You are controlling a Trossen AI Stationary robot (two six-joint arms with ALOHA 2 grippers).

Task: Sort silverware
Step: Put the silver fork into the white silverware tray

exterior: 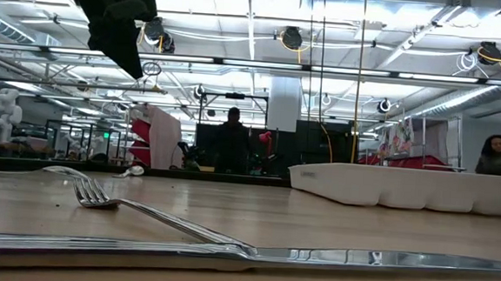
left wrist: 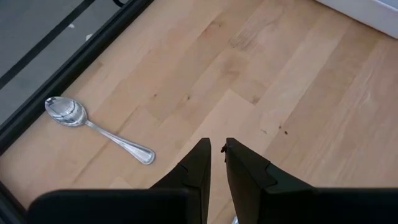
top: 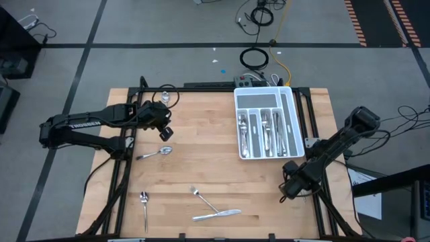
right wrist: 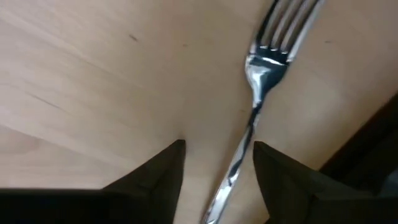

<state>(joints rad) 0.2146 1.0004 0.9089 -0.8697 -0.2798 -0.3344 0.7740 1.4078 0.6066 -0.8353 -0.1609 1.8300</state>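
Under the right tool, open astride a fork flat on the counter.
Judged light, stiff, slippery: pinch mid-handle; left tool hangs nearly closed, empty.

The silverware shone silver on the pale, wood-grained table; the tray was white, the arms black.

- A grey floor surrounds the wooden table, crossed by dark seam lines.
- Orange-striped floor marking runs at the far right.
- Coiled black cables and a yellow cord lie on the floor beyond the table's far edge.
- Ceiling beams and strip lights span the room.
- A person stands far off; another person shows at the right.
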